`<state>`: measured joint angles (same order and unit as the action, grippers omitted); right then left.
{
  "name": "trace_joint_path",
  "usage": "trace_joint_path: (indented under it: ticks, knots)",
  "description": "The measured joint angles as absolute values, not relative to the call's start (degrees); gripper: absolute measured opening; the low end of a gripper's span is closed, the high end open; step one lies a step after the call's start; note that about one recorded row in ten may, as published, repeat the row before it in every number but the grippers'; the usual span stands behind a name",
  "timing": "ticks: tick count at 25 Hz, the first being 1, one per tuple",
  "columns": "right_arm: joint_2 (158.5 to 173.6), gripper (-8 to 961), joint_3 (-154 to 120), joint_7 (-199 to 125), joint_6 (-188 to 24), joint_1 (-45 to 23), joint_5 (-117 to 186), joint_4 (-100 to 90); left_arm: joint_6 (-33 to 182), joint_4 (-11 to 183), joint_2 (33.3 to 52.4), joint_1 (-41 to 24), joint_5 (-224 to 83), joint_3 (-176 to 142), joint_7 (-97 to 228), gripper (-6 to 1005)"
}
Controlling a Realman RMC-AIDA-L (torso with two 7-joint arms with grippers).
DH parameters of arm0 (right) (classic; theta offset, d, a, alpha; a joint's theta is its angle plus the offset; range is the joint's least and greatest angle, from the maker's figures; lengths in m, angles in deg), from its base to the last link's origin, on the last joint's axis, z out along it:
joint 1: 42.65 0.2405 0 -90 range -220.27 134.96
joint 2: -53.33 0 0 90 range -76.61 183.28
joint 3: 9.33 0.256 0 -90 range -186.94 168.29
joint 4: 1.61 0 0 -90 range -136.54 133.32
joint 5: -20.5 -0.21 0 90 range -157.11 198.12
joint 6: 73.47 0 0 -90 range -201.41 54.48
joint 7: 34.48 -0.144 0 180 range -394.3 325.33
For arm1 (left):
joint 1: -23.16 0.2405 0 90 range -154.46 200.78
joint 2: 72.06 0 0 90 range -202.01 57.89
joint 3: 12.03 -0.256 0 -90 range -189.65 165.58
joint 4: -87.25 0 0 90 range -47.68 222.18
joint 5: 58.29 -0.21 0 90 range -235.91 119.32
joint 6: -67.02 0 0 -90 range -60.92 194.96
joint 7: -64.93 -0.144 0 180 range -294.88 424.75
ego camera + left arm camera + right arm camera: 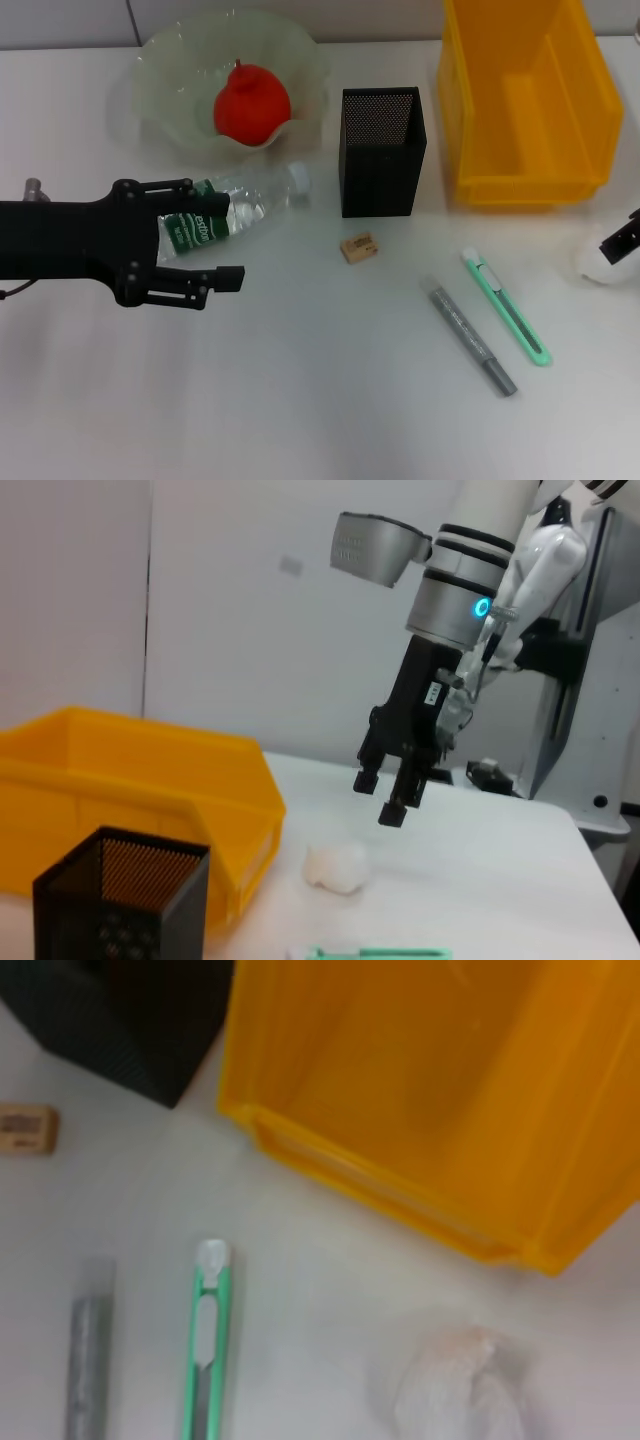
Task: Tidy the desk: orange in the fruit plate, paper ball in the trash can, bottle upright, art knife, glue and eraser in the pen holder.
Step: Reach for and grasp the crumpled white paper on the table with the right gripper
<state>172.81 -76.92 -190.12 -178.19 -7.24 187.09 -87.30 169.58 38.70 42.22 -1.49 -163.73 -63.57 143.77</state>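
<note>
The orange (252,105) lies in the translucent fruit plate (160,70). The clear bottle (240,208) lies on its side in front of the plate. My left gripper (215,232) is open, its fingers above the bottle. The eraser (357,247), grey glue stick (472,336) and green art knife (507,305) lie on the table in front of the black mesh pen holder (382,150). The white paper ball (588,262) sits at the right edge. My right gripper (380,795) hangs open just above the paper ball (337,867).
The yellow bin (525,95) stands at the back right beside the pen holder. The right wrist view shows the bin (430,1090), paper ball (460,1385), art knife (208,1350), glue stick (88,1360) and eraser (25,1128).
</note>
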Motion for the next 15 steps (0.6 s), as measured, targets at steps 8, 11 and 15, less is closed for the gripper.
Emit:
trace_joint_path:
  ticks: [8,11,15]
  knots:
    - [172.83,773,-77.17,-189.91,-171.46,-6.78,186.69,-78.12,167.90,38.97,42.61,-1.37,-164.13,-63.72,143.95,856]
    - [172.74,773,-77.81,-189.82,-168.82,-6.50,186.57,-74.83,167.62,39.09,42.74,-1.69,-164.67,-63.86,144.27,856]
    - [172.72,773,-79.24,-189.97,-165.96,-6.56,186.72,-72.94,166.91,40.15,43.10,-2.85,-166.68,-63.66,144.46,856]
